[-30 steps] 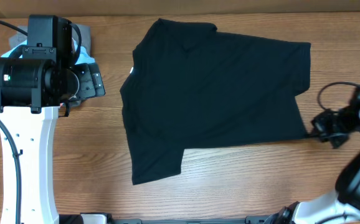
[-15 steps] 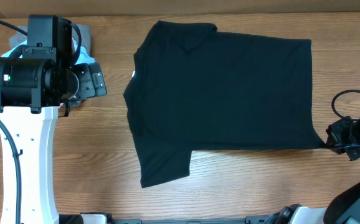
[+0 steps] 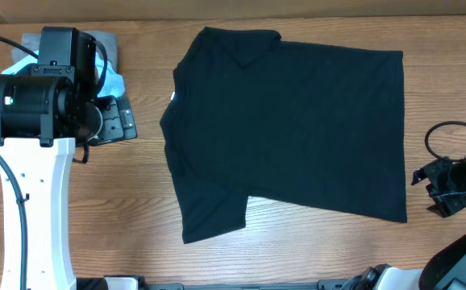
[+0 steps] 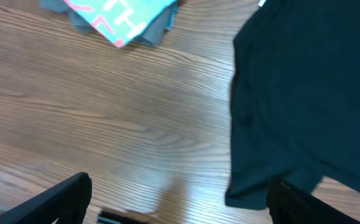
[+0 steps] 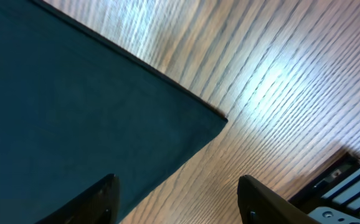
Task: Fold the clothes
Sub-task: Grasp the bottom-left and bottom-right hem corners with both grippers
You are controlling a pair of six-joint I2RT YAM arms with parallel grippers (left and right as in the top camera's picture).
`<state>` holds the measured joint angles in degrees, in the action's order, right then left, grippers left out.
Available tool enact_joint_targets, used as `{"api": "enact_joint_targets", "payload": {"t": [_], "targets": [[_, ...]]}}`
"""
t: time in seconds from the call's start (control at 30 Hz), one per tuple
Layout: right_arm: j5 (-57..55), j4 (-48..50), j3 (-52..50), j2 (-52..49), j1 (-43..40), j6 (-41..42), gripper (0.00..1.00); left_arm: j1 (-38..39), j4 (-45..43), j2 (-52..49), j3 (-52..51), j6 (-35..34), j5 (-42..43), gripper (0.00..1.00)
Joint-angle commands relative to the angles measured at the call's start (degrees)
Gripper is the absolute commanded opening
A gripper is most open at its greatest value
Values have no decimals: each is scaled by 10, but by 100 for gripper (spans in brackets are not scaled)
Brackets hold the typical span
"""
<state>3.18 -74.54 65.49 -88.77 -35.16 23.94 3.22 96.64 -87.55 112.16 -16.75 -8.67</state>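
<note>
The clothes, a black T-shirt (image 3: 289, 129), lie spread flat in mid-table with the neck and its white label (image 3: 172, 97) to the left. My right gripper (image 3: 428, 192) stands open just right of the shirt's near right corner, clear of the fabric. In the right wrist view that corner (image 5: 74, 106) lies on the wood ahead of the open right gripper (image 5: 180, 202), with wood and part of the shirt's edge between the fingers. My left gripper (image 3: 124, 121) is open to the left of the shirt. In the left wrist view it (image 4: 180, 208) hangs over wood, a sleeve (image 4: 273, 180) to its right.
A pile of grey and light blue printed garments (image 3: 108, 48) lies at the back left under the left arm; the printed shirt (image 4: 124, 15) also shows in the left wrist view. A black cable (image 3: 438, 133) loops by the right arm.
The right gripper dragged the shirt's near right corner outward and toward the front, then opened and let it go. The shirt now lies flatter. The left arm barely shifted.
</note>
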Motion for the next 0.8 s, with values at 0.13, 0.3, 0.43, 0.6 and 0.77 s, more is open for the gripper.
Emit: {"api": "enact_joint_targets", "payload": {"t": [0.13,0.3,0.43,0.6,0.77], "targets": [[42,68,-101,7,1,1,64,-2,0,3,-81,-15,88,91],[71,152,-172,6,1,1,62,13,-52,3,-219,5,137,87],[85,180,-188,6,1,1,62,58,-128,3,-348,4,158,87],[85,184,-188,6,1,1,62,113,-218,2,-505,-41,192,88],[85,188,-188,6,1,1,62,133,-299,2,-619,-88,246,88]]}}
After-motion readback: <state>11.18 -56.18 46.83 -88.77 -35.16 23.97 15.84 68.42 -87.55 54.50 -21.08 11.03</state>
